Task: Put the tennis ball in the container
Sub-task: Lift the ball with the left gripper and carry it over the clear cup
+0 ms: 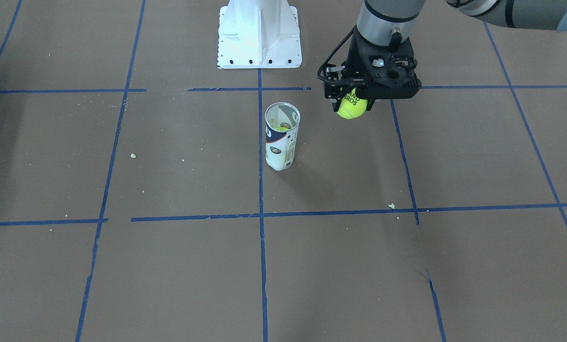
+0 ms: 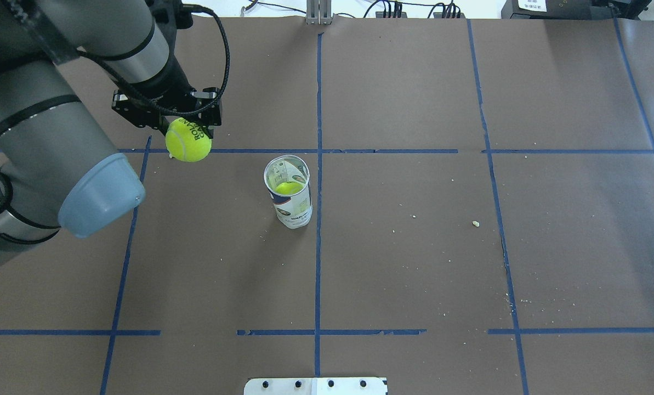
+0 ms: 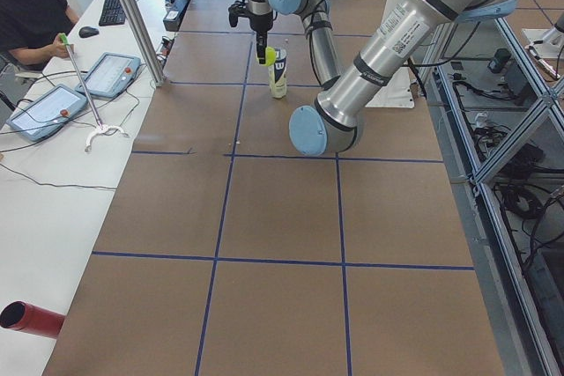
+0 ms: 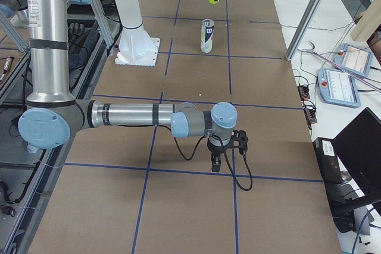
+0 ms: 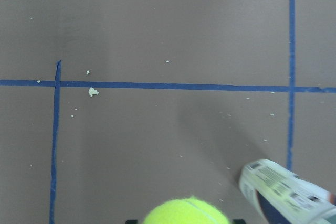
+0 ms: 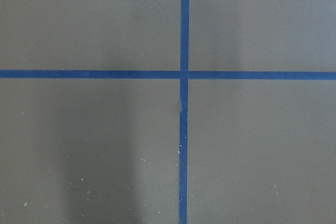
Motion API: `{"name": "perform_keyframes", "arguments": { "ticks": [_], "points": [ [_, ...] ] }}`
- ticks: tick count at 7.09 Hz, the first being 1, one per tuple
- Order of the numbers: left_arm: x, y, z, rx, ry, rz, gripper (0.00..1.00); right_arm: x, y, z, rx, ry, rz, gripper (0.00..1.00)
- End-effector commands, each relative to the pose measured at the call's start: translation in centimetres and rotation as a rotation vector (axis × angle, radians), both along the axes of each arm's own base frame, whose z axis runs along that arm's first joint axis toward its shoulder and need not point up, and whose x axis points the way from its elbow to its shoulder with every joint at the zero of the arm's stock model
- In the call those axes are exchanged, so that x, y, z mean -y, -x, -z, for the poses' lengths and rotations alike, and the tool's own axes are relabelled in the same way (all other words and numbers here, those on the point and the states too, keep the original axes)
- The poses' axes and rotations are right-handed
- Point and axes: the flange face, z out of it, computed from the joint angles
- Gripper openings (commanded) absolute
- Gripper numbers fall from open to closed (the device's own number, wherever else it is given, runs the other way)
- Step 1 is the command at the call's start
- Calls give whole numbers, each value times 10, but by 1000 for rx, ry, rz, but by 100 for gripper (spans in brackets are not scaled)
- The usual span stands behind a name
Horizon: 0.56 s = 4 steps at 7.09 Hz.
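A fluorescent yellow-green tennis ball (image 2: 188,141) with black lettering hangs above the table, and my left gripper (image 2: 187,130) is shut on it. The front-facing view shows the same ball (image 1: 351,107) under the black gripper body (image 1: 351,100), higher than the can's rim and off to one side. The container (image 2: 288,192), a clear can with a white and navy label, stands upright near the centre tape line (image 1: 282,137); something yellow-green lies inside it. In the left wrist view the ball (image 5: 185,211) sits at the bottom edge and the container (image 5: 286,191) at the lower right. My right gripper (image 4: 218,160) shows only in the right side view, low over the table and far from the can; I cannot tell whether it is open.
The white metal pedestal (image 1: 259,35) with bolt holes stands on the robot's side of the can. Blue tape lines cross the brown table cover, with small crumbs (image 1: 391,205) scattered on it. An operator sits at a side bench with tablets (image 3: 115,72).
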Motion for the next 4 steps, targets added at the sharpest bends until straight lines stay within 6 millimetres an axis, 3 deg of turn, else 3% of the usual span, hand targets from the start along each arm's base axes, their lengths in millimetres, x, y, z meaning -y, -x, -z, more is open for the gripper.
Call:
{"name": "perform_keyframes", "arguments": {
  "ticks": [1,2,4],
  "points": [
    [4,-37,35,-56,112,54,0,0,0,0,0,0,0,100],
    [-1,-58,33,-58,110,32,0,0,0,0,0,0,0,100],
    [7,-82,25,-73,121,36,0,0,0,0,0,0,0,100]
  ]
}}
